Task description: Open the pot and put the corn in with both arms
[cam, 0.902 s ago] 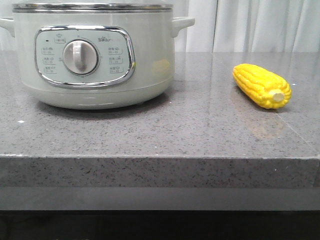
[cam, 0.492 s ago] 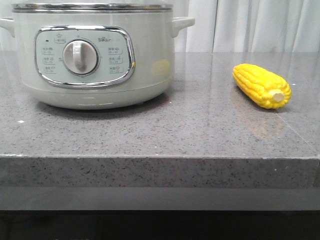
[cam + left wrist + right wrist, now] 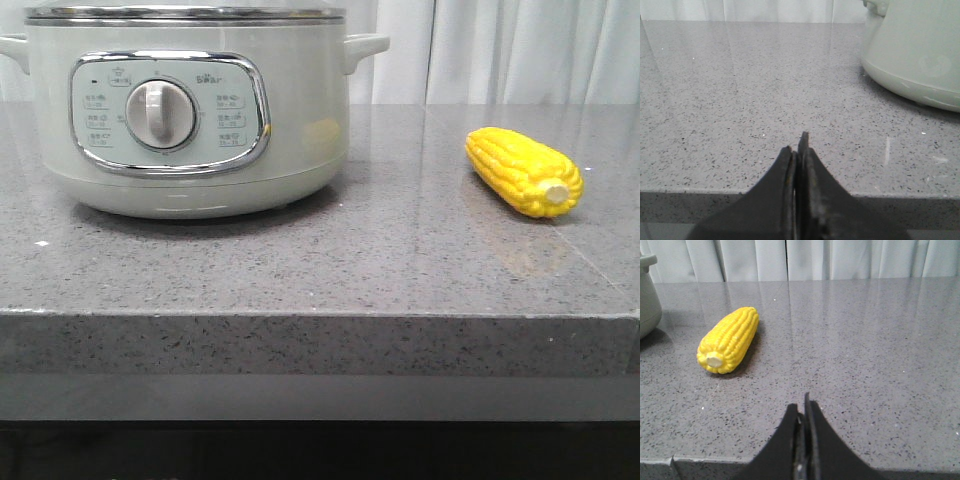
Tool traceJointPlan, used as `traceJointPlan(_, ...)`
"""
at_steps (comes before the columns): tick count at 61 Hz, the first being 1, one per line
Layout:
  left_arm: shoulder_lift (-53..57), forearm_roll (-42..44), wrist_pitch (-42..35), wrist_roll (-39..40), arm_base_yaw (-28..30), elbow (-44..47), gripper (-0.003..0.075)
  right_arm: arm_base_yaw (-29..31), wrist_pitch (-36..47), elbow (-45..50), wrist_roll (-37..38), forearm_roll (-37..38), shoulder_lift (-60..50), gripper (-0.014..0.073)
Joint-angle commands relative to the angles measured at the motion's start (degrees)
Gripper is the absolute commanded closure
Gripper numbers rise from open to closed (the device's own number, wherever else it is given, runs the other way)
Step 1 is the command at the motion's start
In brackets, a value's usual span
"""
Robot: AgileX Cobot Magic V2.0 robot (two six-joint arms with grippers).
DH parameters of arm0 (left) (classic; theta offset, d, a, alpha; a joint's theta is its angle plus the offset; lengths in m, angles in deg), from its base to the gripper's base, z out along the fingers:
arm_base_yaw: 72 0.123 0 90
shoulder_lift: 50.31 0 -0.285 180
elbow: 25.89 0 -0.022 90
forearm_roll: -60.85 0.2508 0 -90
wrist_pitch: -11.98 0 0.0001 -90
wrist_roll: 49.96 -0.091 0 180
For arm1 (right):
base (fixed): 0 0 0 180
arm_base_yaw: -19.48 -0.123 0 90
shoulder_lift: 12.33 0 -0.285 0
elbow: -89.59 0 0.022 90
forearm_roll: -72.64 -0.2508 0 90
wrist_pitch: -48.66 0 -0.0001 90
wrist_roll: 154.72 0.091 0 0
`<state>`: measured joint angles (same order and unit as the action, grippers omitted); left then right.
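Observation:
The pale grey-green pot stands at the back left of the grey stone counter, its steel-rimmed lid on and its dial panel facing me. Part of its wall shows in the left wrist view. The yellow corn lies on the counter at the right, stub end toward the front; it also shows in the right wrist view. My left gripper is shut and empty at the counter's front edge, away from the pot. My right gripper is shut and empty at the front edge, short of the corn. Neither gripper shows in the front view.
The counter's front edge runs across the front view. White curtains hang behind the counter. The pot's right side handle sticks out toward the corn.

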<state>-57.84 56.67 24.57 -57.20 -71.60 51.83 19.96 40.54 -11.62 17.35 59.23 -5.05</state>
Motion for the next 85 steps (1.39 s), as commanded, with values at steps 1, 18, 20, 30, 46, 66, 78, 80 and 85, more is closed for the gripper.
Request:
traceJointPlan(1, 1.36, -0.46, -4.75, 0.32, 0.07, -0.15, 0.0738, 0.32, 4.41, -0.1, -0.22, 0.41, -1.27, 0.0662)
traceJointPlan(18, 1.36, -0.46, -5.14, 0.32, 0.07, -0.15, 0.0738, 0.32, 4.41, -0.1, -0.22, 0.41, -1.27, 0.0662)
traceJointPlan(20, 1.36, -0.46, -5.32, 0.32, 0.07, -0.15, 0.0738, 0.32, 4.5, -0.16, -0.22, 0.41, -1.27, 0.0662)
traceJointPlan(30, 1.36, -0.57, -7.91, 0.32, 0.07, -0.25, 0.0739, 0.32, 6.22, -0.16, -0.22, 0.41, -1.27, 0.0662)
traceJointPlan(46, -2.89, -2.97, -3.44, 0.32, 0.07, -15.34, 0.0739, 0.38, -1.7, -12.16, -3.17, 0.81, 1.16, 0.0662)
traceJointPlan(66, -27.02, -2.97, 3.35, 0.32, 0.07, -36.72, 0.0738, 0.38, -9.39, -32.7, -4.02, 0.81, 21.8, 0.0661)
traceJointPlan(78, -29.98, -3.09, 2.82, 0.32, 0.07, -37.94, 0.072, 0.38, -8.95, -35.52, -4.02, 0.81, 26.83, 0.0661)
traceJointPlan(80, -29.98, -3.09, 2.82, 0.32, 0.07, -37.94, 0.0699, 0.38, -9.08, -35.52, -4.02, 0.81, 26.84, 0.0661)
traceJointPlan(85, -29.98, -3.09, 2.82, 0.32, 0.07, -37.94, 0.0594, 0.38, -9.4, -35.52, -4.02, 0.81, 26.84, 0.0661)
